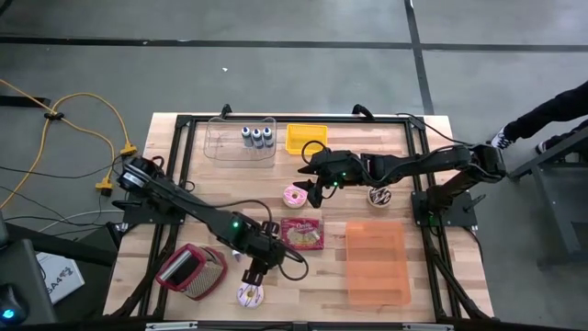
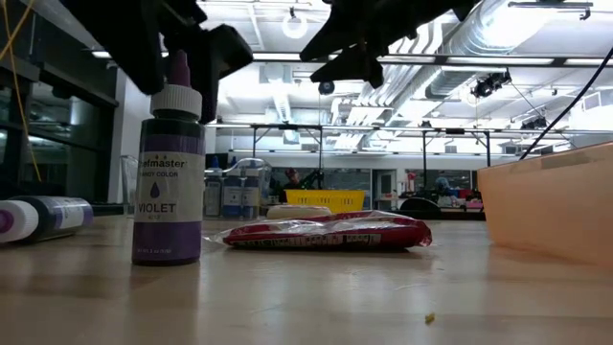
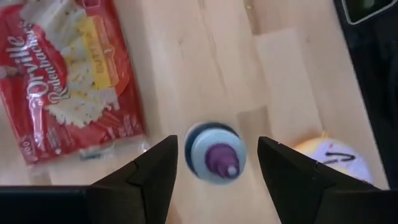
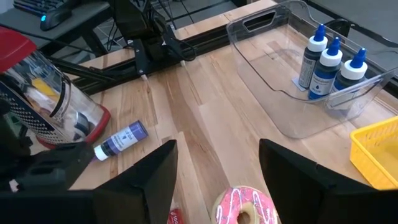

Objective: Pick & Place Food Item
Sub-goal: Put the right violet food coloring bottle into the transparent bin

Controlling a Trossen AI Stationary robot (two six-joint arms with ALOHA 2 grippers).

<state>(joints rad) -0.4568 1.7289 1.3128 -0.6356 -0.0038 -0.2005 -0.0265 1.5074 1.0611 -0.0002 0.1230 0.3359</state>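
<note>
A violet food-colour bottle (image 3: 214, 155) stands upright on the wood near the table's front. My left gripper (image 3: 216, 142) hangs open above it, pointing steeply down, one finger on either side of the white cap (image 2: 176, 99) without touching it. A red popcorn bag (image 1: 301, 233) lies flat just behind the bottle. A white frosted donut (image 1: 250, 294) lies by the front edge. My right gripper (image 1: 317, 190) is open over mid-table, well above a pink frosted donut (image 4: 245, 205) that rests flat on the wood.
A red-rimmed grater-like container (image 1: 188, 269) lies at the near left, with a second bottle (image 4: 121, 140) lying beside it. An orange bin (image 1: 377, 262) is at the near right. At the back stand a clear tub (image 1: 241, 140) with three bottles and a yellow basket (image 1: 305, 138).
</note>
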